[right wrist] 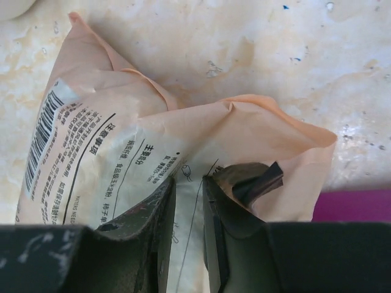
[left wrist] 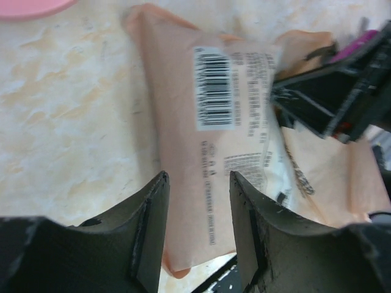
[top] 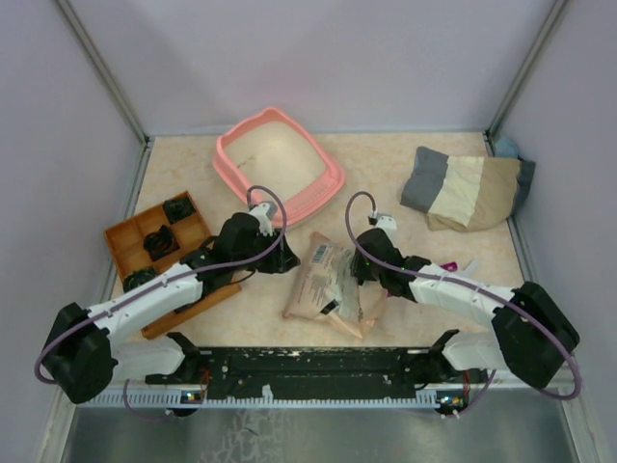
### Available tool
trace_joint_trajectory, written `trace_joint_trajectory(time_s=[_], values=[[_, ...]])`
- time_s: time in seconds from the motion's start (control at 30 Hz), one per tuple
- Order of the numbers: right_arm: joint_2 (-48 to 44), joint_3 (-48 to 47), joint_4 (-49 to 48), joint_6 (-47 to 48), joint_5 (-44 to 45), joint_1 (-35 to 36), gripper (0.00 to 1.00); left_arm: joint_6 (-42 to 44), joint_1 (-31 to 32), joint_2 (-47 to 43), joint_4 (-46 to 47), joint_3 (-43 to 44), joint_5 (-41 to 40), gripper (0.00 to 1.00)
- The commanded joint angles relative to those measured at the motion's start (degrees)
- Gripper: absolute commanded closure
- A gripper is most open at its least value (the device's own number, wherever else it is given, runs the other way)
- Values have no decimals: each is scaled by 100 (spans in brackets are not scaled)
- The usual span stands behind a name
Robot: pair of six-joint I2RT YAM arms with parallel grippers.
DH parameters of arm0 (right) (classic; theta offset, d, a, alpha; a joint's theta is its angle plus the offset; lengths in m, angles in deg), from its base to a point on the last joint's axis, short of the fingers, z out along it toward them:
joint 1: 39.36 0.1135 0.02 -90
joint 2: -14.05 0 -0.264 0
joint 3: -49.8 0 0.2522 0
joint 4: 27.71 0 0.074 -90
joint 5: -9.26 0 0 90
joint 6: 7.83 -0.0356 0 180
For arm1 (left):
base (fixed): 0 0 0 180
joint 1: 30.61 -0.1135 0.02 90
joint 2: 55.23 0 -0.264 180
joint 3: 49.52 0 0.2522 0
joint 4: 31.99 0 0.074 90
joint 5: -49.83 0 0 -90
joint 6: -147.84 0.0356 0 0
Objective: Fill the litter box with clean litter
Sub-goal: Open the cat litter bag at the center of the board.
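Note:
The salmon-pink litter box (top: pixel 280 159) stands at the back centre of the table, and its inside looks bare; a sliver of its rim (left wrist: pixel 30 6) shows in the left wrist view. No clean litter shows in any view. A beige printed paper bag (top: pixel 333 285) lies between the two arms. My left gripper (top: pixel 280 256) (left wrist: pixel 198 183) is open at the bag's left end, with the bag (left wrist: pixel 208 122) showing between its fingers. My right gripper (top: pixel 362 270) (right wrist: pixel 189 183) has its jaws close together on a fold of the crumpled bag (right wrist: pixel 122 140) at its right end.
An orange compartmented tray (top: pixel 159 246) with dark items sits under the left arm. A folded grey and beige cloth (top: pixel 468 188) lies at the back right. A magenta scoop (top: pixel 445 265) (right wrist: pixel 354 204) rests beside the right arm.

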Motion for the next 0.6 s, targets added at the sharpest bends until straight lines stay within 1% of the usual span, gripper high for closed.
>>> trace_joint_trajectory(time_s=[0.0, 0.03, 0.1, 0.17, 0.27, 0.37, 0.47, 0.57], values=[[385, -439, -829, -407, -229, 240, 74, 8, -9, -95, 739, -94, 1091, 51], [450, -496, -776, -384, -179, 261, 74, -110, 28, -27, 797, -114, 1288, 52], [501, -682, -444, -276, -53, 269, 74, -173, 276, 82, 765, -55, 1295, 53], [435, -911, 287, -162, 284, 264, 72, -181, 554, 131, 796, -9, 1147, 52], [157, -1036, 1120, 81, 570, 263, 68, -251, 624, 292, 843, -14, 1108, 52], [-62, -957, 1551, 391, 456, 265, 64, -229, 607, 544, 917, -102, 962, 52], [-193, -839, 1837, 899, 127, 267, 58, -262, 592, 692, 1116, -228, 1075, 52], [-303, -752, 1942, 1368, 40, 265, 53, -364, 581, 706, 1283, -401, 988, 52]])
